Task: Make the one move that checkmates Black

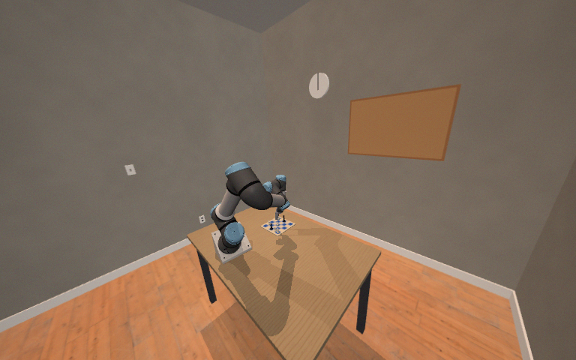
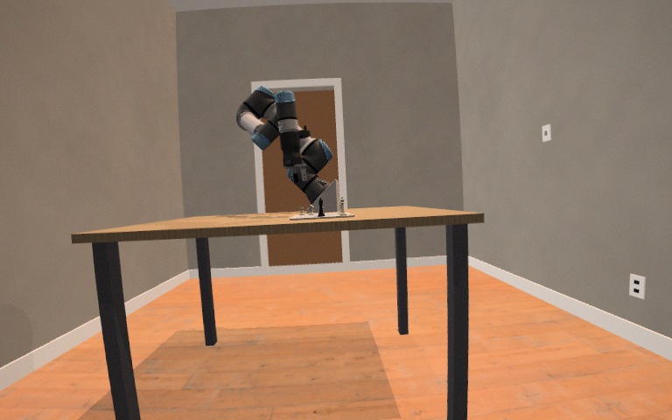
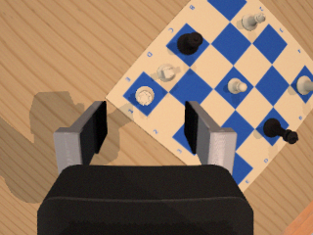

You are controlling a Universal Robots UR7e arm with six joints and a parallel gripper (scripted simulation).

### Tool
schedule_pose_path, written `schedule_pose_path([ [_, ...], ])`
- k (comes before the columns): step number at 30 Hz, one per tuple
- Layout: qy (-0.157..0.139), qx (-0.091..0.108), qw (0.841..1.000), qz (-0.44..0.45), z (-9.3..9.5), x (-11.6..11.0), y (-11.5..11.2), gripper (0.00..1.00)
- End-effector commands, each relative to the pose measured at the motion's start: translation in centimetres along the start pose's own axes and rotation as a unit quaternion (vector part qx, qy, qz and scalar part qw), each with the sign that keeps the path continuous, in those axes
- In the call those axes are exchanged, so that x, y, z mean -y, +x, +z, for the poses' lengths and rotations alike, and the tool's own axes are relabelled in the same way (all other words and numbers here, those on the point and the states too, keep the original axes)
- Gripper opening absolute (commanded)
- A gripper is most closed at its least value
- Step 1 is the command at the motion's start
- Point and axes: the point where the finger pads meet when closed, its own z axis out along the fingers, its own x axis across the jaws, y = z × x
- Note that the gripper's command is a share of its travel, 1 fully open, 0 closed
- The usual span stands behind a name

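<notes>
The small blue and cream chessboard (image 3: pixel 222 74) lies on the wooden table; it also shows in the top view (image 1: pixel 277 226) and the exterior view (image 2: pixel 321 215). In the wrist view, white pieces stand at the board's near corner (image 3: pixel 144 96), beside it (image 3: pixel 167 72), mid-board (image 3: pixel 237 85), at the far edge (image 3: pixel 249 23) and at the right edge (image 3: pixel 304 85). A black piece (image 3: pixel 191 42) stands on a blue square at the left edge, another black piece (image 3: pixel 280 131) at the lower right. My gripper (image 3: pixel 145 117) is open and empty, above the board's near corner.
The arm's base plate (image 1: pixel 231 247) sits on the table's left part.
</notes>
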Motion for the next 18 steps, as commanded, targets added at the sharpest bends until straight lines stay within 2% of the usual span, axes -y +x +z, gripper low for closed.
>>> schedule_pose_path([
  [1,-0.036,0.003,0.999,-0.01,-0.55,0.33,-0.07,1.0],
  [18,-0.042,0.003,0.999,-0.011,-0.63,0.38,-0.09,1.0],
])
